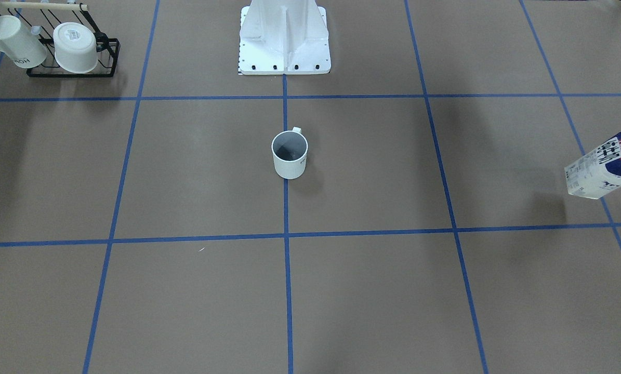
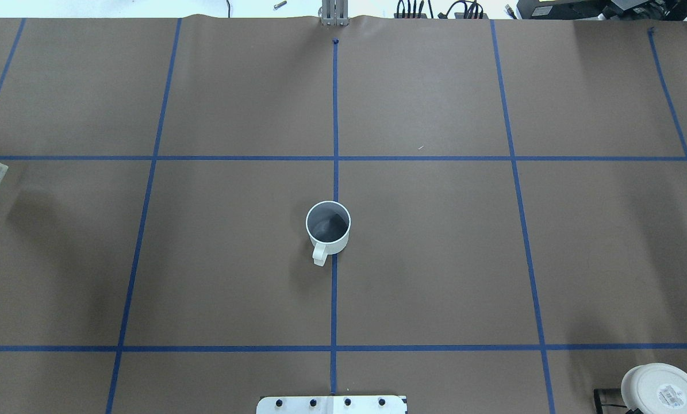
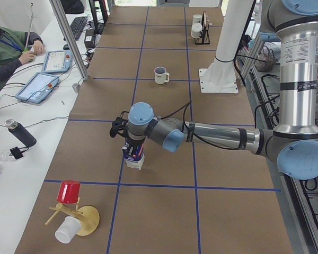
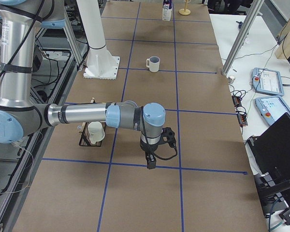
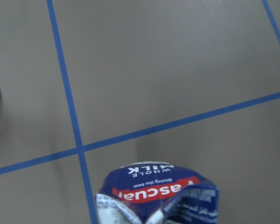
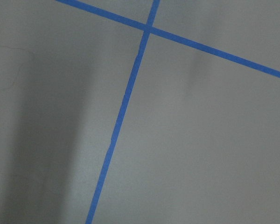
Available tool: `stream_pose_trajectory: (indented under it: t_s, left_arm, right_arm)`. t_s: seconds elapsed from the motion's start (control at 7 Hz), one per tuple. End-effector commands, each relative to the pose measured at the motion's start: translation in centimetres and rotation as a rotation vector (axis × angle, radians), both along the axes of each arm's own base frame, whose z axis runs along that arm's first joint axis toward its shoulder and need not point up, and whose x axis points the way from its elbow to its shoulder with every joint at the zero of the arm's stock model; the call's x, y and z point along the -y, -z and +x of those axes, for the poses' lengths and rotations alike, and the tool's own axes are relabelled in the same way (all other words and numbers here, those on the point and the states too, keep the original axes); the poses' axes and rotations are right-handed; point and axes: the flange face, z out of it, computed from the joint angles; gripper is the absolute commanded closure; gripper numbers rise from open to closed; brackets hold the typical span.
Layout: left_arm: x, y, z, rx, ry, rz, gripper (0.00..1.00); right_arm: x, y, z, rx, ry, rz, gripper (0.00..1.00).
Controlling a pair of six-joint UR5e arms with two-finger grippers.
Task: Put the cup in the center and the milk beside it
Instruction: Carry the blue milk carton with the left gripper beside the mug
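Cup [image 1: 289,154] upright at table [image 1: 393,291] centre. Left tool [image 3: 131,144] grips milk [image 1: 598,171] by top, tilted, off table, far left. Cup well to its right. Right tool [image 4: 151,164]: can't tell open/shut.

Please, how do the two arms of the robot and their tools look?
The left arm and the right arm are silver tubes with grey joints and round light-blue caps. Each upper tube bears a white printed label. A black cable leads to the black left tool and right tool.
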Motion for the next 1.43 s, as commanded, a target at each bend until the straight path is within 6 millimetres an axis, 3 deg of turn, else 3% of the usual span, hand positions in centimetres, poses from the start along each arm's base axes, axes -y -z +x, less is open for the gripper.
stream_pose_trajectory:
  t_s: [0.0,0.43,0.71,0.86,1.14,1.29]
  left_arm:
    - [-0.7,6.6,4.8,-0.053,0.029,-0.051,1.0]
    - [-3.1,15.4,17.3,-0.117,0.05,-0.146,1.0]
    - [-3.6,21.1,25.3,-0.13,0.077,-0.195,1.0]
    - [-3.6,26.0,29.7,-0.102,0.099,-0.223,1.0]
    - [-6.5,34.3,38.0,-0.02,0.151,-0.266,1.0]
    - [-8.1,35.7,40.5,-0.026,0.159,-0.272,1.0]
  right_arm:
    - [-1.2,-1.1,0.0,0.0,0.0,-0.025,0.0]
    - [-1.5,-1.4,0.0,0.0,0.0,-0.034,0.0]
    - [-1.8,-1.6,0.0,0.0,-0.001,-0.04,0.0]
    - [-1.8,-1.6,0.0,0.0,-0.002,-0.041,0.0]
    - [-1.9,-1.7,0.0,0.0,-0.004,-0.045,0.0]
    - [-1.9,-1.7,0.0,0.0,-0.005,-0.046,0.0]
